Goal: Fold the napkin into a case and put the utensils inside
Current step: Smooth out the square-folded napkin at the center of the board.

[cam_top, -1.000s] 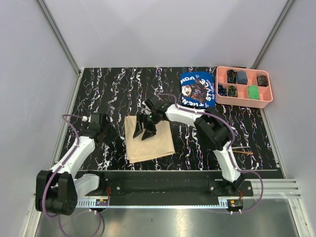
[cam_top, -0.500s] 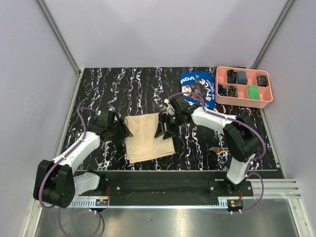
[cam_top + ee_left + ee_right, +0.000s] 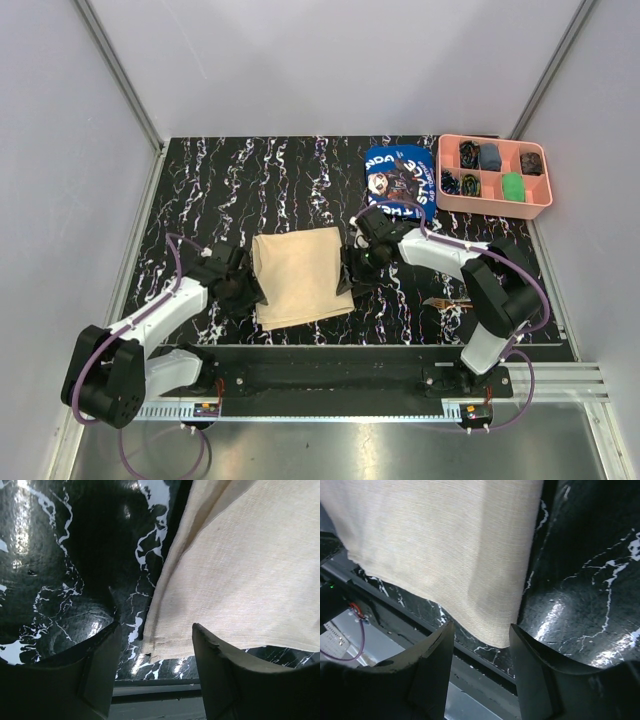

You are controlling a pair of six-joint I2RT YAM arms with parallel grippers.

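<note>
Whereas the right hand [image 3: 352,278] sat mid-cloth earlier, it and the left hand [image 3: 243,290] now flank the lower corners of the plain beige cloth napkin [image 3: 300,275], frame centre, both spread apart, empty; folding seems next.

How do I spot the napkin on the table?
Look at the black marbled table, near its front edge, between the left gripper and right gripper. The napkin lies flat there. It is plain beige, unlike the blue printed cloth by the pink tray.
</note>
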